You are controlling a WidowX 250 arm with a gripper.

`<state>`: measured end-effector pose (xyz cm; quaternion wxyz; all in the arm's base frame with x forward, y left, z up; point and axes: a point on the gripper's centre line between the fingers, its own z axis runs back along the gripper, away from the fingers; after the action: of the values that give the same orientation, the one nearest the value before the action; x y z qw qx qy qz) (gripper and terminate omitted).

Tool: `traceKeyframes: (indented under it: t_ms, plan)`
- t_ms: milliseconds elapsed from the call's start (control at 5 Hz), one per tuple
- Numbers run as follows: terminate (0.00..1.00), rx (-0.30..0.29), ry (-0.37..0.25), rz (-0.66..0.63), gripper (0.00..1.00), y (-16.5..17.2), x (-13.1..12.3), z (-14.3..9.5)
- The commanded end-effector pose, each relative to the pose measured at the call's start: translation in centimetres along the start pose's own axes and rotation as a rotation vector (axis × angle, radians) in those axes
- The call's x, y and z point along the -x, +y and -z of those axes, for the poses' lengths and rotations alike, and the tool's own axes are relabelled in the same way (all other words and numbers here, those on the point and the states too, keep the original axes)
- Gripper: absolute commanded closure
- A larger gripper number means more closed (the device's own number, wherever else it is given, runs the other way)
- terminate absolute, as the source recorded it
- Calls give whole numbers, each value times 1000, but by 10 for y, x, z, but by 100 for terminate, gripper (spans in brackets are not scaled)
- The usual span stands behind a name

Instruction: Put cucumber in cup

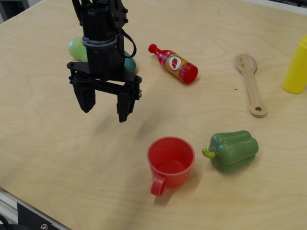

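The red cup (171, 163) stands upright on the wooden table (57, 158) at the front centre, its loop handle toward the front, and it is empty. The cucumber (130, 63) shows only as a small teal-green end behind the arm, at the back left; the rest is hidden. My gripper (105, 109) hangs above the table to the left of and behind the cup, in front of the cucumber. Its two black fingers are spread apart with nothing between them.
A light-green pear (76, 48) lies behind the arm at the left. A red sauce bottle (174, 63) lies on its side at the back centre. A green bell pepper (234, 150) sits right of the cup. A wooden spoon (251, 84) and a yellow bottle (296, 67) are at the right.
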<state>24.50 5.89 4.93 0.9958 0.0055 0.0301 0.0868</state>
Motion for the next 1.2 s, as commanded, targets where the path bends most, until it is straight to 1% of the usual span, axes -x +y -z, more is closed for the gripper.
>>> traceKeyframes:
  t_ms: [0,200,400,600,800,1000]
  plan:
    - [0,0,0,0,0,0,0,0]
    - [0,-15,-79,-211,0,17,-19,-7]
    - [0,-11,-136,-386,0,34,-34,-19]
    - [0,-37,-169,-560,0,50,-52,-30]
    - [0,-20,-195,-641,0,58,-79,-26]
    - [0,-24,-201,-714,0,61,-102,-22]
